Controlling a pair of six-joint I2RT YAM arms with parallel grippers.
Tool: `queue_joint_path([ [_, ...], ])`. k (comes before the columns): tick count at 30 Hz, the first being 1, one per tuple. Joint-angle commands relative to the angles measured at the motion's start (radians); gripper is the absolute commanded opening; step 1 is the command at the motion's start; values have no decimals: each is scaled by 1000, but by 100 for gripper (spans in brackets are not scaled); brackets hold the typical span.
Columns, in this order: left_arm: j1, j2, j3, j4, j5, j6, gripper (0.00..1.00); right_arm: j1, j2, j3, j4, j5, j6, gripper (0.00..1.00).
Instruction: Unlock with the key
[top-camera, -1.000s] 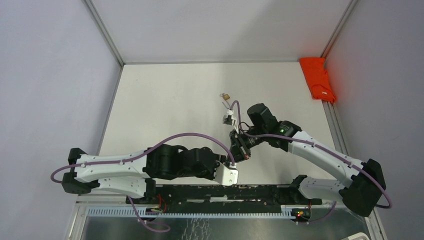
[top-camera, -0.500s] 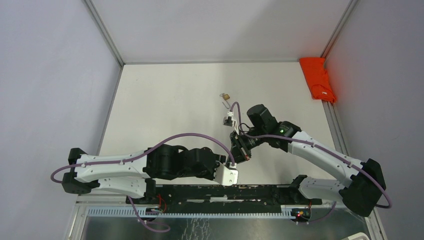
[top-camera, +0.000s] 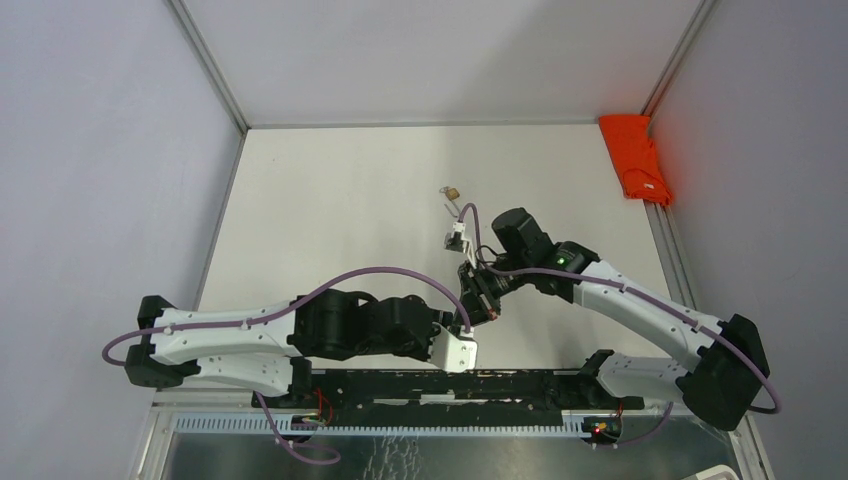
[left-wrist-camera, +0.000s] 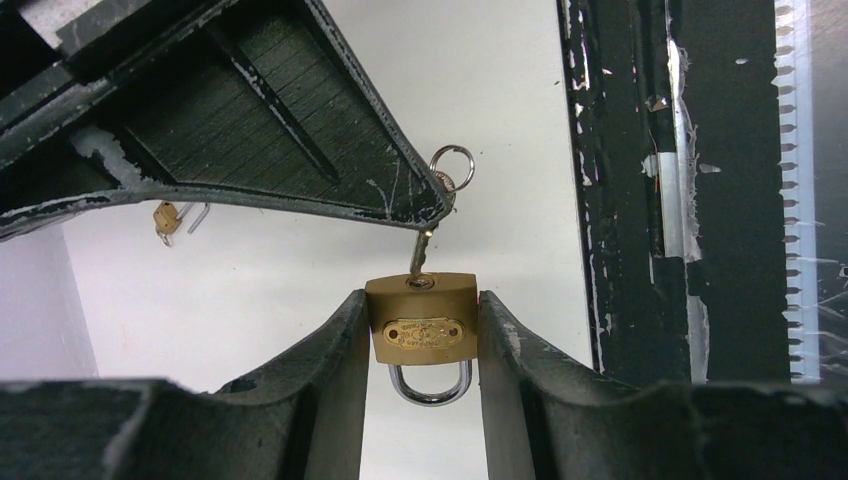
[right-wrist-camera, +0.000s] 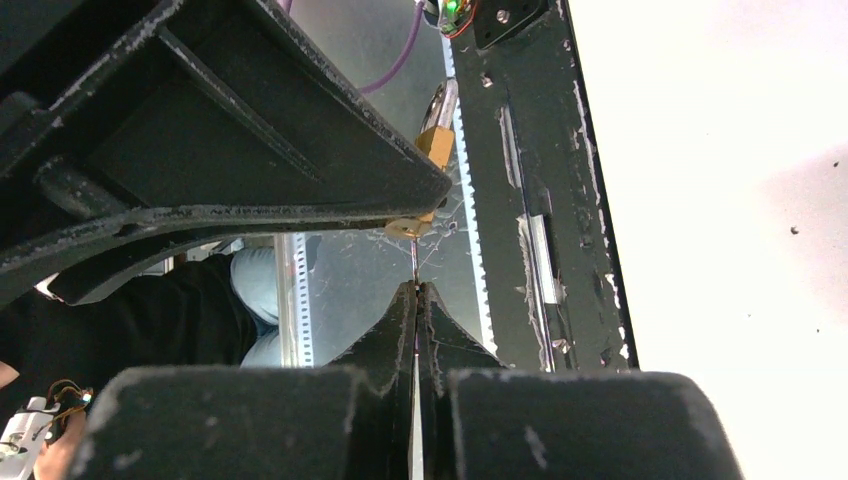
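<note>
A: Compared with one second ago, what is different on the tabletop (top-camera: 340, 200)?

B: Almost nothing. The left arm (top-camera: 250, 335) lies in the same place. The right arm (top-camera: 640, 305) has moved only a very little. The orange cloth (top-camera: 635, 155) in the far right corner and the small spare padlock (top-camera: 452, 192) lying beyond the arms are where they were.

A: How do the left jaws stand?

B: They are partly open, and the brass padlock (left-wrist-camera: 421, 320) sits between them. Each inner face touches one side of its body, so it is gripped. The shackle points toward the wrist camera, and both of its legs seem to go into the body.

A: And the right jaws?

B: They are pressed together, pinching the key (left-wrist-camera: 420, 255). In the right wrist view the thin blade comes out from the closed tips and runs to the padlock. In the left wrist view the blade enters the keyhole on the far face of the padlock. The key ring (left-wrist-camera: 452, 165) hangs at the tip of the right jaws.

A: Where is the padlock, then?

B: It is in the air where the two arms meet, over the near middle of the tabletop, a little beyond the black rail (top-camera: 450, 385).
</note>
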Motion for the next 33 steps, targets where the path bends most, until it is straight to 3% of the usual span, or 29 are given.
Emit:
queue_joint_path([
  [1,-11,0,24,49,15,19,2,3,15,49,51,-19,5,0],
  [33,-23,-3,22,53,-6,28,2,47,32,37,115,-37,90,0],
])
